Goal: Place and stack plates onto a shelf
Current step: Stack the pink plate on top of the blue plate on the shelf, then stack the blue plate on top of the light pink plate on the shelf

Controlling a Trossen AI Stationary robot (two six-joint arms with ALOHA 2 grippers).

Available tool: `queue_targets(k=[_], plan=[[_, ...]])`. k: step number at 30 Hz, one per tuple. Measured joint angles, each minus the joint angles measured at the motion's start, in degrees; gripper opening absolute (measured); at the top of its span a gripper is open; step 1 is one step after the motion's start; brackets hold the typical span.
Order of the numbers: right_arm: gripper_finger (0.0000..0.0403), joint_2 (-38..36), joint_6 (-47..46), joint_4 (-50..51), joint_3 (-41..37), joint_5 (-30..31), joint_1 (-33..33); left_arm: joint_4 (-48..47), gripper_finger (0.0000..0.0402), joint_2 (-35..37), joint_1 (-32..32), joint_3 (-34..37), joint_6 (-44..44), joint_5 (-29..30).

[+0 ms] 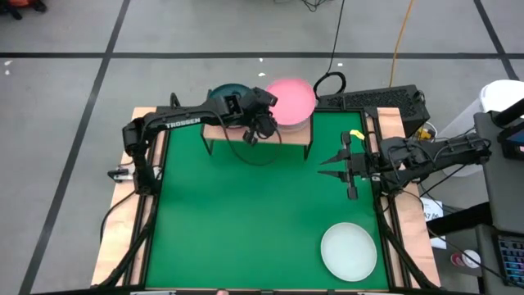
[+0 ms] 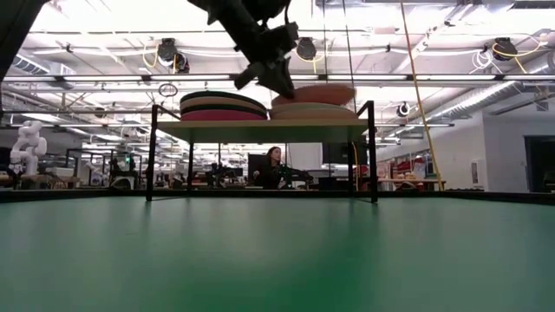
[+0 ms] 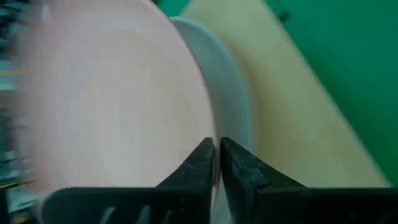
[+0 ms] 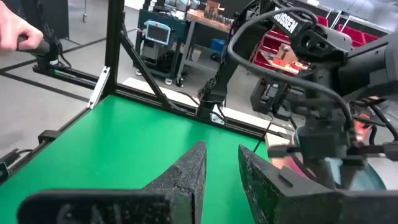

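A light-wood shelf (image 1: 246,133) on black legs stands at the table's far edge. It carries two plate stacks. The left stack (image 2: 224,106) has a dark teal plate (image 1: 226,93) on top. The right stack (image 2: 312,111) has pale plates. My left gripper (image 1: 264,113) is over the shelf's middle, shut on a pink plate (image 1: 291,97) that is above the right stack. My right gripper (image 1: 334,164) is open above the table's right side and holds nothing. A pale mint-white plate (image 1: 349,251) lies flat on the table near the right near corner. My left gripper pinches the pink plate's rim (image 3: 210,127) between its two fingers, on the plate's edge nearest the left stack. The fingers slant down from above and from the table's left. The plate (image 2: 316,93) sits slightly tilted just over the right stack; whether it rests there I cannot tell.
Green table top (image 1: 246,213) lies open between the shelf and the near edge. Cables and a dark box (image 1: 385,100) sit beyond the far right corner. A person's hand (image 4: 15,28) shows off the table in the right wrist view. A seated person (image 2: 276,166) is in the room behind.
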State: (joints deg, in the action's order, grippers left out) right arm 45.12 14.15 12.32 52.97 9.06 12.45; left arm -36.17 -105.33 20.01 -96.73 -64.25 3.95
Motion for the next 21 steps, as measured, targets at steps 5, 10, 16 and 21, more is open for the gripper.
queue_targets(k=[5,10,16,21], plan=[[0.0080,0.0,0.0,0.4,0.0,0.0,0.0,0.7,0.0065,-0.1,-0.2,0.0,1.0,1.1],[0.0080,0.0,0.0,0.4,0.0,-0.1,0.0,0.2,0.0071,0.6,-1.0,0.0,2.7,4.2],[0.0080,0.0,-0.2,0.7,0.0,-0.1,0.0,-1.4,0.0073,3.0,-2.9,0.0,5.5,6.9],[0.0080,0.0,-1.0,0.8,0.0,-0.1,0.0,-1.6,0.0096,3.5,-4.3,0.0,6.9,9.4]])
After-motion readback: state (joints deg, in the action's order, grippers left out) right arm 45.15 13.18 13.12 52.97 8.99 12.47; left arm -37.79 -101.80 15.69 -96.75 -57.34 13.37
